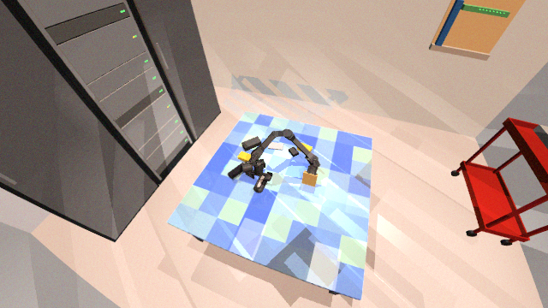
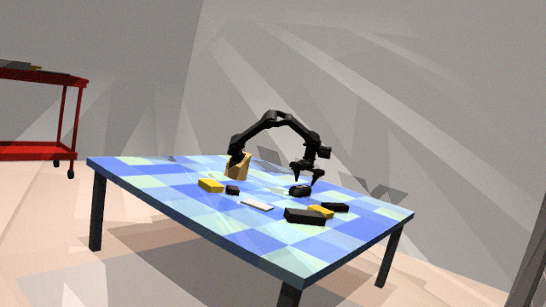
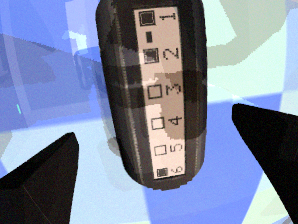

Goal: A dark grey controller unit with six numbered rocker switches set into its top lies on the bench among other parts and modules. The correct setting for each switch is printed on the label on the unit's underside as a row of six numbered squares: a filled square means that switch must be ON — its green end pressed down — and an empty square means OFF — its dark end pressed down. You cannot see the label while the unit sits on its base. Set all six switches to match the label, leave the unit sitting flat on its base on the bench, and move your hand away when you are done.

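Dark grey rounded controller unit (image 3: 152, 83) lies upside down on the blue-and-green checkered surface (image 2: 273, 239), its pale label strip (image 3: 158, 90) facing up. Label reads six numbered squares: 1, 2 and 6 filled, 3, 4 and 5 empty. Switches not visible from any view.

Black two-fingered hand (image 2: 305, 173) hovers just above the unit, spread wide and empty, no contact. In the wrist view one dark finger (image 3: 36, 196) sits lower left and the other lower right, the unit between and beyond them.

Black six-joint arm (image 2: 273, 121) arches over from a tan block base (image 2: 239, 168) near the surface's far edge.

Other parts around: long black rectangular block (image 2: 304, 216) near the front, touching a small yellow block (image 2: 321, 211); flat black bar (image 2: 335, 206) just beside that. Thin pale grey plate (image 2: 257, 205) lies left of them. Small black cube (image 2: 232, 189) sits just beside a yellow rectangular block (image 2: 211, 185).

Off the surface: red wheeled cart (image 2: 64, 81) by the wall, tall grey server cabinet (image 1: 86, 107) with green lights, an orange board (image 1: 475, 26) with blue and green strips.
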Available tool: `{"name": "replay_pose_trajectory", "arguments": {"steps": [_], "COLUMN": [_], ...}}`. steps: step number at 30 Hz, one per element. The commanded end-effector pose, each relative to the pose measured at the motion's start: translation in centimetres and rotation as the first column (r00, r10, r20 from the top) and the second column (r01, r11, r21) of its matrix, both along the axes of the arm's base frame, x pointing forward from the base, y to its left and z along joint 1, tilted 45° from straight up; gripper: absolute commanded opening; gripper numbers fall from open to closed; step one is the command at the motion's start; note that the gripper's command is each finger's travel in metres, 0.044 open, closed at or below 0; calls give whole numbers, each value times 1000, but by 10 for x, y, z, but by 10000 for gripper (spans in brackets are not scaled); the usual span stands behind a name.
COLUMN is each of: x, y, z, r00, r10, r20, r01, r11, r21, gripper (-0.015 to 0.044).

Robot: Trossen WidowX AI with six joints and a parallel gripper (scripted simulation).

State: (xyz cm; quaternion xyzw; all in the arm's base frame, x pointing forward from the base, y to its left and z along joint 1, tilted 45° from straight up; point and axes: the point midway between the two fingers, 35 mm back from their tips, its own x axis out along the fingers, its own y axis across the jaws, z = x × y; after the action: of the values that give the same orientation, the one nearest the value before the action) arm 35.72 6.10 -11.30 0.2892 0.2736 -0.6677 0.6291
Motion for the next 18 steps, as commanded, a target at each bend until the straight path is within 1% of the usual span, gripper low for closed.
{"name": "replay_pose_trajectory", "arguments": {"steps": [1, 14, 16, 18], "x": [-4, -4, -3, -4], "y": [-3, -3, -2, -1], "z": [1, 1, 1, 2], "r00": [1000, 1000, 1000, 993], "r10": [3, 3, 11, 99], "r20": [-15, -15, -15, -65], "r01": [-3, -3, -11, -99], "r11": [1000, 1000, 1000, 995], "r21": [-7, -7, -2, 10], "gripper": [440, 440, 387, 335]}}
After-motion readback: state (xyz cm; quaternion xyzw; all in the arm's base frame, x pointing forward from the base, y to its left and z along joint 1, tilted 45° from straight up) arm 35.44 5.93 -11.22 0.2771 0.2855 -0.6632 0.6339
